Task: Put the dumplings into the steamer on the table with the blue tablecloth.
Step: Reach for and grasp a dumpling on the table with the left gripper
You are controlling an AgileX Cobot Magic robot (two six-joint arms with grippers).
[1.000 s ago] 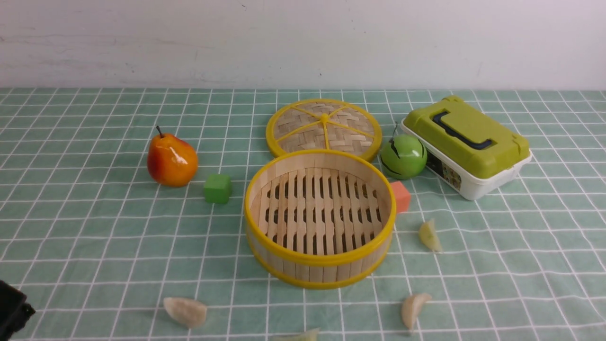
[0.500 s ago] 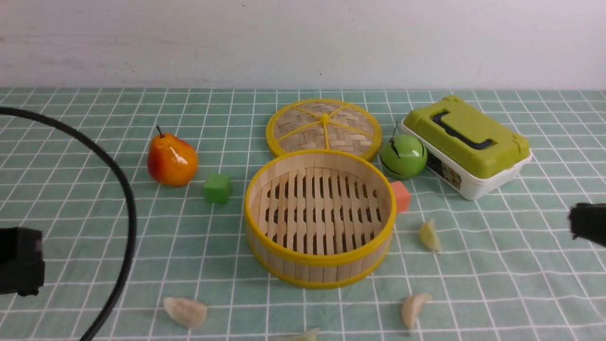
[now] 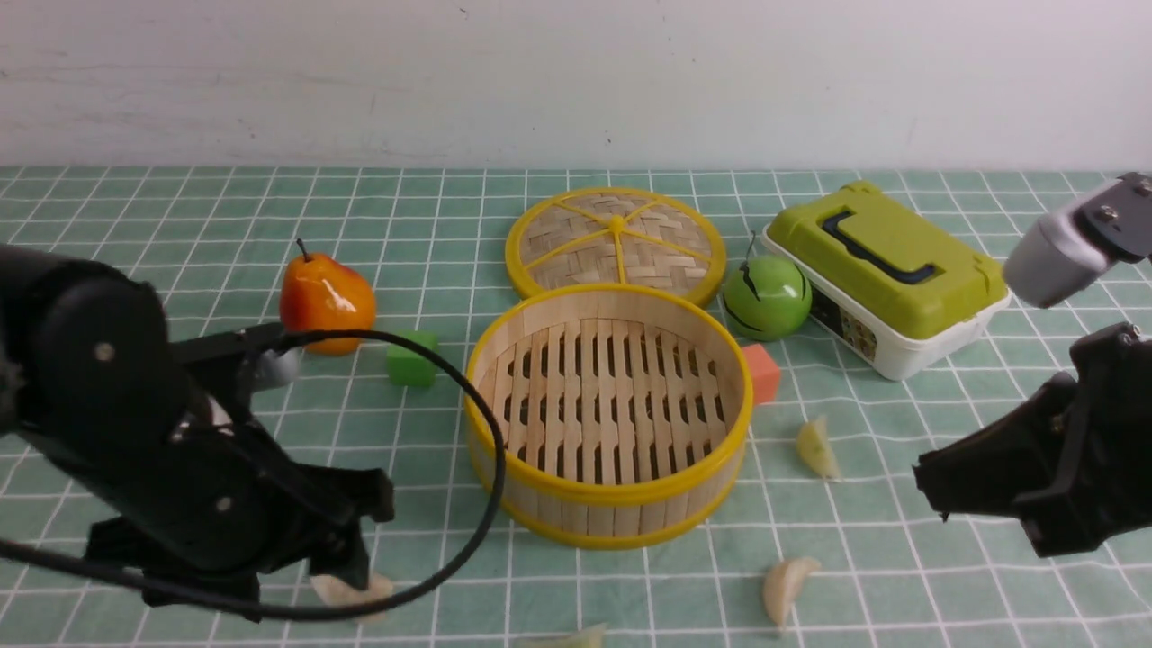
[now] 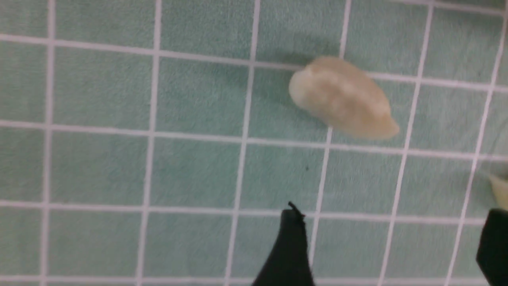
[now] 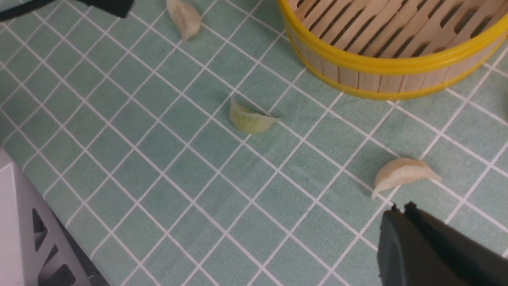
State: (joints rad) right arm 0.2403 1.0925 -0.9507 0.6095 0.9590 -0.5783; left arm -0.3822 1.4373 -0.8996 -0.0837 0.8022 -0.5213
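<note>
Left arm low, fingers (image 4: 291, 250) wide near dumpling (image 4: 341, 99); right arm (image 3: 1035, 468), fingers (image 5: 401, 234) together.

Bright, even light is falling from overhead on the pale teal grid-patterned tablecloth (image 3: 180, 207), leaving only short, soft shadows. White glare is shining on the glossy orange-red pear (image 3: 326, 304) and on the round green apple (image 3: 767, 299). In the left wrist view the cream pleated dumpling (image 4: 341, 99) is looking soft and slightly blurred, casting a faint shadow; the right wrist view is rendering the grid lines crisper.
</note>
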